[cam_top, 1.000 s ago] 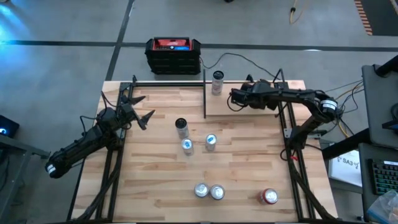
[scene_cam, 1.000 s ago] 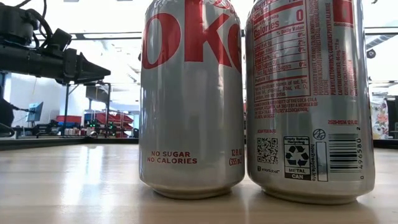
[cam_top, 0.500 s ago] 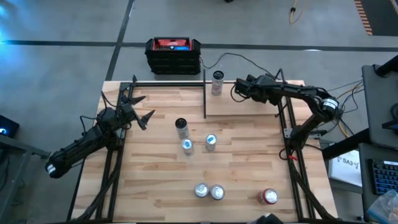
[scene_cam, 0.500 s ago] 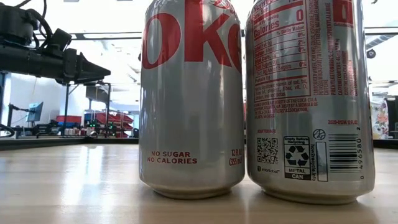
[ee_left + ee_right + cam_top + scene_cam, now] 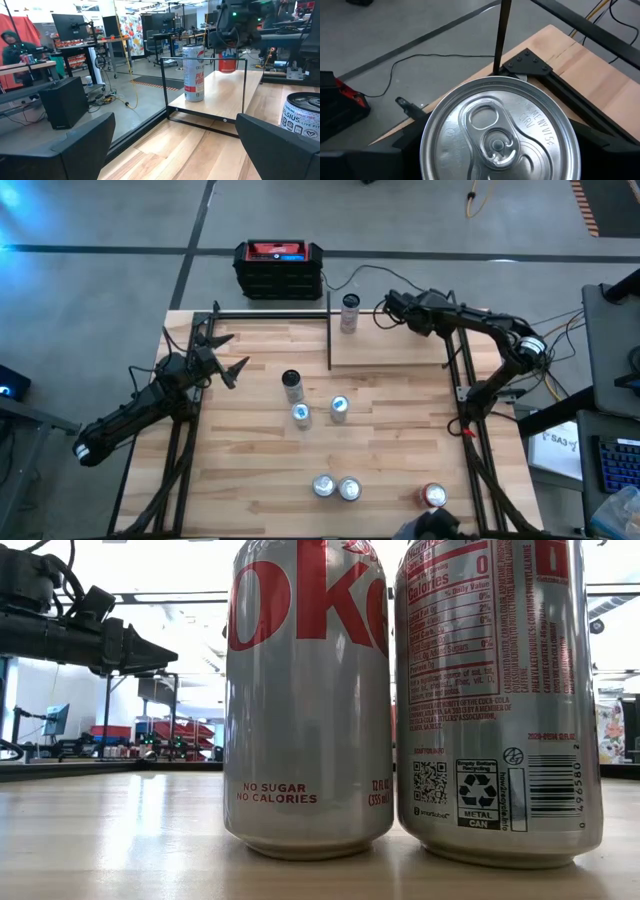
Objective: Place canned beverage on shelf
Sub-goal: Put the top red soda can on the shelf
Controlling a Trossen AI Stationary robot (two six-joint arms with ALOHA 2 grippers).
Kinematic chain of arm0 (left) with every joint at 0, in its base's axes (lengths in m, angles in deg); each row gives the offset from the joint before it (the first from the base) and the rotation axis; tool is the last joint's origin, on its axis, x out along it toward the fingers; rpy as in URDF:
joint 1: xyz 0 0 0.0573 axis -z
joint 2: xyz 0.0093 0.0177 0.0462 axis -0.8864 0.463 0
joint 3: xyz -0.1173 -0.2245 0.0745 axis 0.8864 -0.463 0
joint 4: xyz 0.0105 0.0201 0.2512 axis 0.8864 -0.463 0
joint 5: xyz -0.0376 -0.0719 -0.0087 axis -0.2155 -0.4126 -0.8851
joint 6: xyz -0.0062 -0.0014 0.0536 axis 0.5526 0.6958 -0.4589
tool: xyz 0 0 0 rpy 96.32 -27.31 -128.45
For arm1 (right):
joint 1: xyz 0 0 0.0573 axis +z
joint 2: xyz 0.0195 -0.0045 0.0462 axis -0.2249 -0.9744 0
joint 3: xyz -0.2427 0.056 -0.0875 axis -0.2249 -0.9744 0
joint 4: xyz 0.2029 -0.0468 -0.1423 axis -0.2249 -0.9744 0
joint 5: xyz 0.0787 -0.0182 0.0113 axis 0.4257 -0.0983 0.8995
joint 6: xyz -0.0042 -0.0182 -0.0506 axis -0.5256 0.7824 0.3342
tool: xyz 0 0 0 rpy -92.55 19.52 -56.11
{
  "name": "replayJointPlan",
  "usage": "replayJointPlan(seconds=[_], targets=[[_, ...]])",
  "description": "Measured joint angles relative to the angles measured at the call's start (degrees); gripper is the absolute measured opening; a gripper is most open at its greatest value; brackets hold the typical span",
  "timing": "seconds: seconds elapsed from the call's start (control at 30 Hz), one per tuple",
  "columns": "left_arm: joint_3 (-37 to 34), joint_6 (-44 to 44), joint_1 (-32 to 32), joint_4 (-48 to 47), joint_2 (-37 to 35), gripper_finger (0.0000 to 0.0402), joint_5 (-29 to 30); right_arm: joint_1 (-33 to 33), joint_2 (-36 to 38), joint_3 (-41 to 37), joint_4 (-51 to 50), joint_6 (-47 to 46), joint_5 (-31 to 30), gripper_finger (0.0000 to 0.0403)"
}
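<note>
- While one tall can (image 5: 349, 313) already stands upright on the shelf (image 5: 400, 348), near its back-left corner, six more wait on the table (image 5: 250, 470).
- Right gripper (image 5: 392, 307) hovers over the shelf's back edge, clamped on another can (image 5: 500, 132), long axis vertical, lid up.
- Left gripper (image 5: 228, 356) waits spread open over the table's left side.

Shelf (image 5: 400, 345) at table's (image 5: 250, 480) 1 o'clock corner.
One can (image 5: 349, 312) stands on its far-left corner; three cans (image 5: 300, 415) cluster mid-table, a touching pair (image 5: 336, 487) at 6 o'clock, another (image 5: 433, 496) at 5.
</note>
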Motion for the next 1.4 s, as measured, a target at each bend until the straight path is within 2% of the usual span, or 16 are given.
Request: replayJointPlan(seconds=[0.23,0.63,0.8,1.4], targets=[[-0.01,0.01,-0.01,0.00,0.01,0.0398,0.01,-1.92,0.00,-0.65,0.73,0.06,0.02,0.0302],[-0.01,0.02,0.00,0.01,0.01,0.0398,0.00,-2.56,0.00,-4.10,8.41,2.50,0.49,0.0302],[-0.01,0.00,0.02,0.00,-0.01,0.0398,0.01,-3.51,0.00,-4.13,10.90,6.55,-0.04,0.0302],[-0.01,-0.01,-0.01,0.02,0.02,0.0398,0.00,-4.81,0.00,-4.65,12.04,8.37,0.15,0.0302]])
